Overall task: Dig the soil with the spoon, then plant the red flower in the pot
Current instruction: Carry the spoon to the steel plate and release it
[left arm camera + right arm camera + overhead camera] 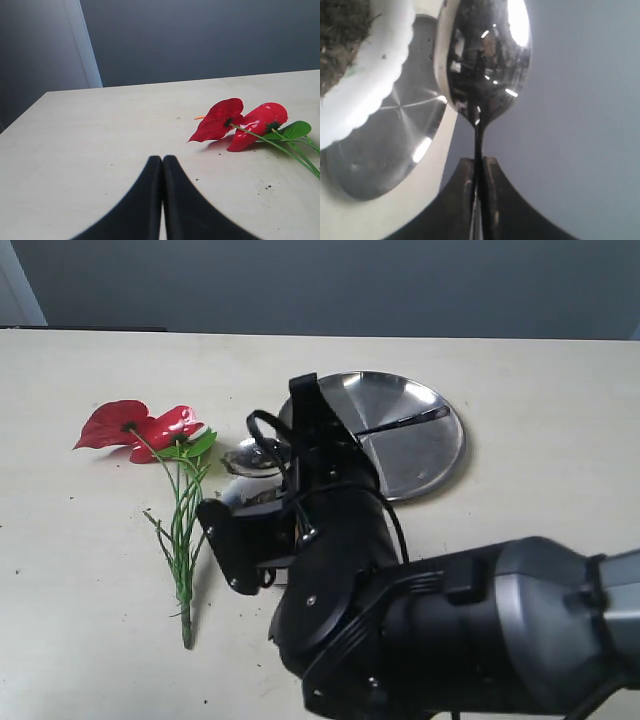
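The red flower (pixel 140 428) lies flat on the table at the left, its green stems (pixel 182 540) pointing toward the front edge. It also shows in the left wrist view as the red flower (pixel 240 122). Short of it, my left gripper (pixel 162 159) is shut on nothing. My right gripper (pixel 480 162) is shut on the handle of the spoon (pixel 485 55), whose shiny bowl is raised beside the rim of the white pot (pixel 375 75). Dark soil (pixel 337 30) fills the pot. In the exterior view the spoon (pixel 245 456) pokes out past my right arm, which hides the pot.
A round steel plate (pixel 410 430) lies behind and to the right of the pot, also seen as the plate (pixel 390 150) in the right wrist view. My bulky right arm (pixel 420 620) fills the front right. A few soil crumbs (pixel 267 187) dot the table near the flower.
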You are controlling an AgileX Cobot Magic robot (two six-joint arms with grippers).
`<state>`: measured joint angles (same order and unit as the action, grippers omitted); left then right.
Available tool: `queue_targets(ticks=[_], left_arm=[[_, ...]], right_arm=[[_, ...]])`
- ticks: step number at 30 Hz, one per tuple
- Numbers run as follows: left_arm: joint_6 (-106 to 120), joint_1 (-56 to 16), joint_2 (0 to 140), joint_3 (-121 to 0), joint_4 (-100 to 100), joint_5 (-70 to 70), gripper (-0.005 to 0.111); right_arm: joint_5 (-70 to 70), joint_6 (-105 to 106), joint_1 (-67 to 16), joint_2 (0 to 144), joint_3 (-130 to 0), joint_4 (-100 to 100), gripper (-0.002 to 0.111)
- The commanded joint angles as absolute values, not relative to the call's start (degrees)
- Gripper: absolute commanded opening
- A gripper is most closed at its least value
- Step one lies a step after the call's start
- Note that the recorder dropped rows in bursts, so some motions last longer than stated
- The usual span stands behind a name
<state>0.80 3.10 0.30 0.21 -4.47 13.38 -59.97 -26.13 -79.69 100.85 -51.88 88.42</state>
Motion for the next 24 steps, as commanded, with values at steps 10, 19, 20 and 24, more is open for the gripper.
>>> queue_targets(ticks=[10,19,20,24], left_arm=[[0.6,2.7,0.0,0.0,-4.0,13.3,0.000],[0.6,2.7,0.0,0.0,-4.0,13.3,0.000],[0.6,2.7,0.0,0.0,-4.0,13.3,0.000],[0.6,2.7,0.0,0.0,-4.0,13.3,0.000]], right_arm=[[-31.9,-40.2,-51.5,94.8,-53.6,74.9,-0.001],[-27.3,-5.5,-40.2,102.6,-69.8,42.4,-0.001],[-28.1,-1.5,-39.7,104.3,-71.8,38.7,-0.001],[-33.7,17.0,-38.0,111.5,-81.0,20.8,-0.001]])
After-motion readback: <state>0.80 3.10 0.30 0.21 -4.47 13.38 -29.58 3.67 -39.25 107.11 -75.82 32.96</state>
